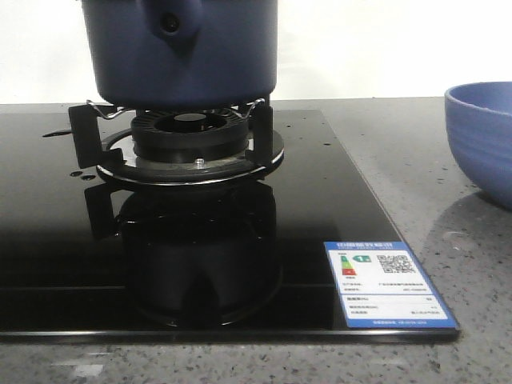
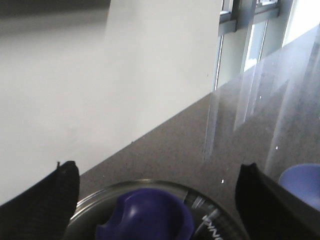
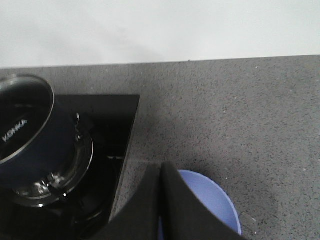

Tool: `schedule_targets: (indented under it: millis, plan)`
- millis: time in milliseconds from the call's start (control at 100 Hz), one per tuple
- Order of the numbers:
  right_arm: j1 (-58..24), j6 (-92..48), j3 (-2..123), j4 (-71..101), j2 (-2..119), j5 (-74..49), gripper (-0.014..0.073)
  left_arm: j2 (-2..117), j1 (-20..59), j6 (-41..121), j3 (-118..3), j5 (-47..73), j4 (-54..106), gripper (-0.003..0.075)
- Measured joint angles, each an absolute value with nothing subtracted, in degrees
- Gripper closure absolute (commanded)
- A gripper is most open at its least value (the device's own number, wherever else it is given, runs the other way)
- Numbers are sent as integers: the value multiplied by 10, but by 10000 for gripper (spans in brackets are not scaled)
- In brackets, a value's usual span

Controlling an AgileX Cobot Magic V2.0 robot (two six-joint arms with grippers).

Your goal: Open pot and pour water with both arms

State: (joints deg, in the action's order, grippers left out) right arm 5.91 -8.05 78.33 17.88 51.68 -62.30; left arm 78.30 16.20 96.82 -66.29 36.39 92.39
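The dark navy pot (image 1: 180, 52) stands on the burner grate of a black glass hob (image 1: 336, 200); its handle mount with the rivet hole faces me. A glass lid (image 2: 220, 222) with a blue knob (image 2: 150, 217) closes it. My left gripper (image 2: 157, 187) is open, its fingers wide apart on either side of the knob, above it. The pot also shows in the right wrist view (image 3: 27, 135). My right gripper (image 3: 161, 172) is shut and empty above the periwinkle bowl (image 3: 210, 200). Neither gripper shows in the front view.
The periwinkle bowl (image 1: 484, 140) stands on the grey counter to the right of the hob. A blue and white energy label (image 1: 388, 284) is stuck on the hob's front right corner. A white wall closes the back of the counter.
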Motion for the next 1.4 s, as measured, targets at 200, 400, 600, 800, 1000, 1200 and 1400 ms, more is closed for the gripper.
schedule_targets:
  millis: [200,400,600,800,1000,1200,1400]
  plan:
    - [33,-134,644,179,434,-544,658,664,155,895,-612,327,924,472]
    - [2,-157,458,178,269,-449,658,506,154,888,-492,298,889,734]
    - [-11,-158,328,191,105,-419,658,347,154,888,-360,246,877,741]
    - [-11,-159,301,195,12,-410,658,239,154,888,-256,230,877,741]
    - [-11,-159,301,198,-7,-407,658,185,154,888,-211,226,877,741]
    - [-11,-161,301,198,-7,-407,658,181,154,888,-208,226,877,741]
    - [-11,-161,301,198,-7,-406,658,180,154,888,-208,226,877,741]
